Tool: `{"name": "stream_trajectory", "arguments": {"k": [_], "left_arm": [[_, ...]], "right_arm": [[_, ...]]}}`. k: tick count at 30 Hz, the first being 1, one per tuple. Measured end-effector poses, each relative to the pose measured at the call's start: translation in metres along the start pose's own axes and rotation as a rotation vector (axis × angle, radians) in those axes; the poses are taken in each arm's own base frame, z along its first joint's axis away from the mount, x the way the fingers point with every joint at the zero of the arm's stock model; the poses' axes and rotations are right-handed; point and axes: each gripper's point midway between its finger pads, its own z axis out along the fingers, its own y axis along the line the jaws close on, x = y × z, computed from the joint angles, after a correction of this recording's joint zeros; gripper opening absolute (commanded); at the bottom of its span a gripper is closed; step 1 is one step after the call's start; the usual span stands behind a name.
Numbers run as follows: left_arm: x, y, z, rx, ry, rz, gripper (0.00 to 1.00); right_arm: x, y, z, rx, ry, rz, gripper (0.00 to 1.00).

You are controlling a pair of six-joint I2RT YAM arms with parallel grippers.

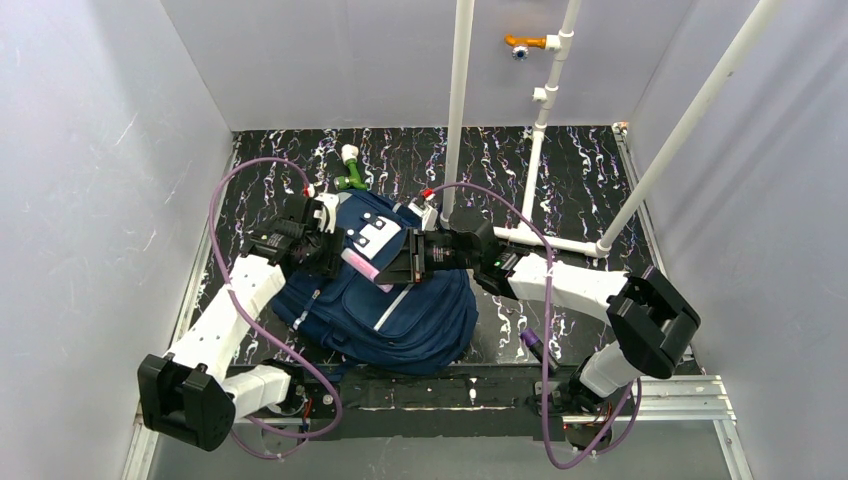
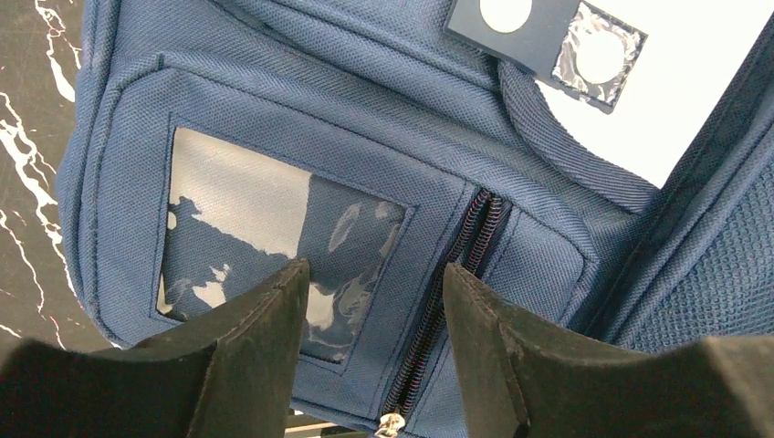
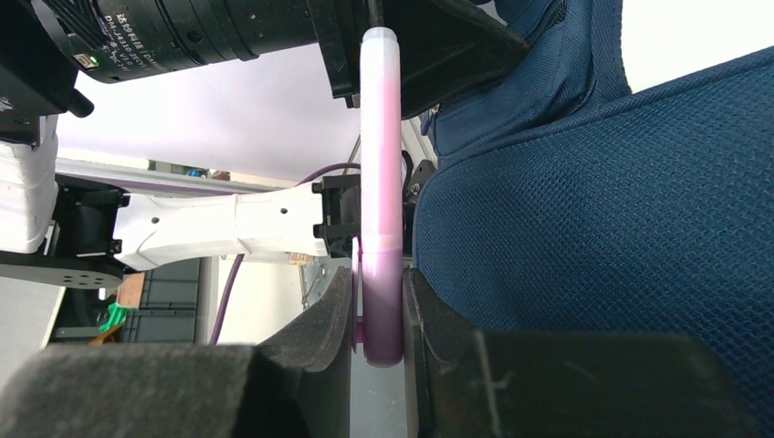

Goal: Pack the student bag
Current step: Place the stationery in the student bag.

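Presently, on the left, the left hand hangs half open and empty over the clear plastic pocket window and the dark zipper. The student bag, a large navy-blue fabric backpack, lies in the middle of the black marbled tabletop. It looks soft and floppy, so I judge the firm seam beside the zipper the best hold. The right hand is closed on a slim pink-and-white marker. White plastic pipes stand just behind the bag; the free room is mostly on the right.

Both arms reach inward, wrists nearly meeting. Left hand gapes, fingers apart. Right hand pinches a pink marker.
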Motion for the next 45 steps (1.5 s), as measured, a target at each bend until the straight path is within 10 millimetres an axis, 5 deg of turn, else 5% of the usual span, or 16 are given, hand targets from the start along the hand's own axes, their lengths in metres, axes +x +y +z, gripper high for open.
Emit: {"name": "stream_trajectory", "arguments": {"k": [3, 6, 14, 23, 30, 38, 41, 45], "left_arm": [[0.001, 0.003, 0.001, -0.021, -0.002, 0.006, 0.44], [0.0, 0.004, 0.002, -0.053, 0.0, 0.029, 0.22], [-0.008, 0.002, -0.007, -0.086, -0.064, 0.052, 0.01], [-0.017, 0.003, -0.031, -0.072, -0.169, 0.022, 0.0], [-0.018, 0.001, -0.034, -0.061, -0.18, 0.009, 0.0], [-0.018, -0.002, -0.036, -0.04, -0.191, -0.003, 0.0], [-0.019, -0.004, -0.038, -0.031, -0.2, -0.017, 0.0], [-0.019, -0.003, -0.039, -0.035, -0.213, -0.027, 0.0]], "right_arm": [[0.002, -0.002, 0.002, 0.001, 0.008, 0.004, 0.01], [0.004, -0.004, 0.004, 0.002, 0.015, 0.009, 0.01], [0.017, -0.007, 0.013, 0.026, 0.055, 0.019, 0.01], [0.009, -0.012, 0.019, 0.151, 0.077, 0.051, 0.01], [0.016, -0.036, 0.038, 0.21, 0.136, 0.102, 0.01], [0.009, -0.037, 0.065, 0.191, 0.137, 0.121, 0.01], [-0.002, -0.039, 0.083, 0.189, 0.098, 0.126, 0.56], [-0.026, -0.034, 0.111, 0.147, 0.046, 0.085, 0.8]]}}
